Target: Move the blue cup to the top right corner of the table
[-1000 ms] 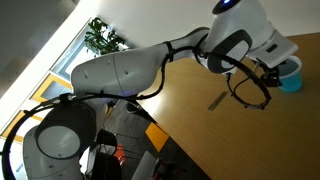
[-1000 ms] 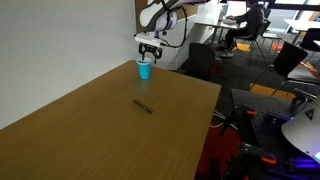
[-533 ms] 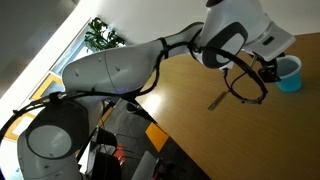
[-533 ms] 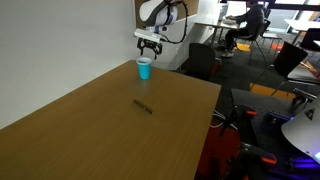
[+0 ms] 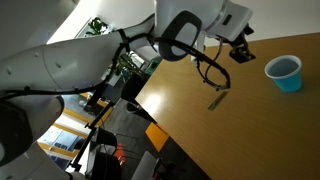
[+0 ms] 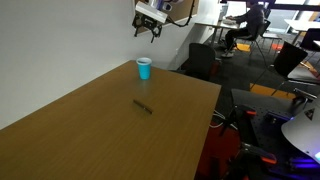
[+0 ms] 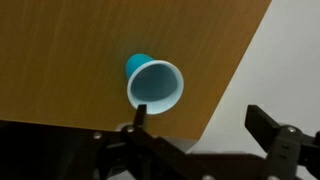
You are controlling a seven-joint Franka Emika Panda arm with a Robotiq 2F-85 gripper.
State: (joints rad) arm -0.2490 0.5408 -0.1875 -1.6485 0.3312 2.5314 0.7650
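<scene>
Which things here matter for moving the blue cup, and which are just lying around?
Job: blue cup, near the table edge; open gripper above it.
Lying about: dark pen-like object mid-table; potted plant; office chair.

The light-blue cup (image 6: 144, 68) stands upright and empty near a corner of the wooden table (image 6: 100, 135).

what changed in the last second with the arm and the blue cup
The gripper lifted straight up and away from the blue cup. A second ago it was down right at the cup; now it hangs well above it, jaws open and empty. The cup stayed upright in the same spot near the far corner of the table, and the dark pen did not move.
</scene>
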